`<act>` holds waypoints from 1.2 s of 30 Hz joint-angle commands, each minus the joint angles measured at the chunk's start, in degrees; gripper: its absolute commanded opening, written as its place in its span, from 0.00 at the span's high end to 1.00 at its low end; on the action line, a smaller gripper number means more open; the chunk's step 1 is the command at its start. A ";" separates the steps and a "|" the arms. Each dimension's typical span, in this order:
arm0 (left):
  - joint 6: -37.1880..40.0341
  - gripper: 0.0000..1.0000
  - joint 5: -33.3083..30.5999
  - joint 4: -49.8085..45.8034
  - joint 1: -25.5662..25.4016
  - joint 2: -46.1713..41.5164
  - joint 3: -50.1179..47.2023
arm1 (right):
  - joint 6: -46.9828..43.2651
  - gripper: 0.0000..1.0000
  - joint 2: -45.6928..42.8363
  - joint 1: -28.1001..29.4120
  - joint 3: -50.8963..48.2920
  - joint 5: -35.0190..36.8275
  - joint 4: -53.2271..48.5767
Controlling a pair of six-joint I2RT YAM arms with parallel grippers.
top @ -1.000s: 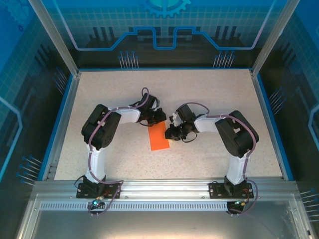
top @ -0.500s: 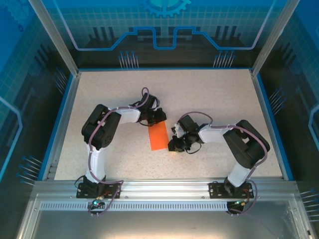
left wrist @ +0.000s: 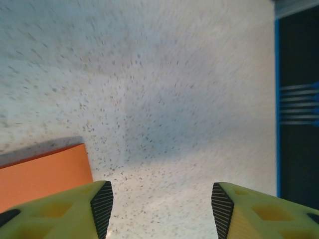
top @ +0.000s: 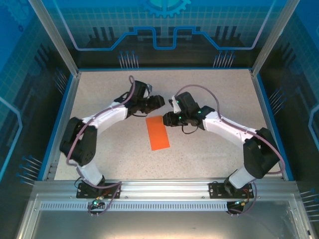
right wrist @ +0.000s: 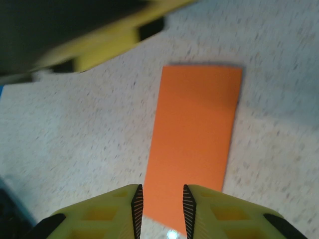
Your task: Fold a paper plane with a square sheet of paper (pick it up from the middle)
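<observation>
The orange paper [top: 158, 133] lies flat on the speckled table [top: 219, 89] as a narrow folded rectangle, not a square. Nothing is holding it. My left gripper [top: 158, 101] hovers just beyond the paper's far end. In the left wrist view it [left wrist: 162, 209] is wide open over bare table, with a corner of the paper [left wrist: 40, 174] at the lower left. My right gripper [top: 167, 119] hangs by the paper's far right corner. In the right wrist view it [right wrist: 161, 206] stands narrowly open above the paper [right wrist: 197, 139], with nothing pinched.
Blue rails [top: 264, 114] and aluminium posts fence the table on all sides. Both arms arch inward over the middle, their grippers close together. A blurred yellow finger of the left gripper [right wrist: 109, 42] crosses the top of the right wrist view.
Both grippers have drawn off the paper toward the far side. The left arm stretched out; the right arm swung from the paper's right edge to its far corner. The whole rectangle now shows.
</observation>
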 commanded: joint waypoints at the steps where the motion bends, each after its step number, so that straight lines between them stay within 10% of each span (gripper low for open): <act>1: -2.56 0.34 -4.17 -3.90 3.12 -5.45 -6.57 | -4.40 0.67 7.17 1.47 5.44 5.06 -5.49; 13: -3.71 0.24 -3.75 -6.31 10.08 -18.68 -23.68 | -3.96 0.68 29.26 2.09 23.07 3.96 -5.92; 26: -3.61 0.21 9.80 0.27 9.95 -17.91 -26.33 | 3.70 0.69 31.53 -4.68 10.06 -11.80 12.99; 36: -9.79 0.21 16.31 5.71 7.82 -17.43 -31.89 | 9.85 0.70 32.28 -5.01 9.17 -6.14 9.26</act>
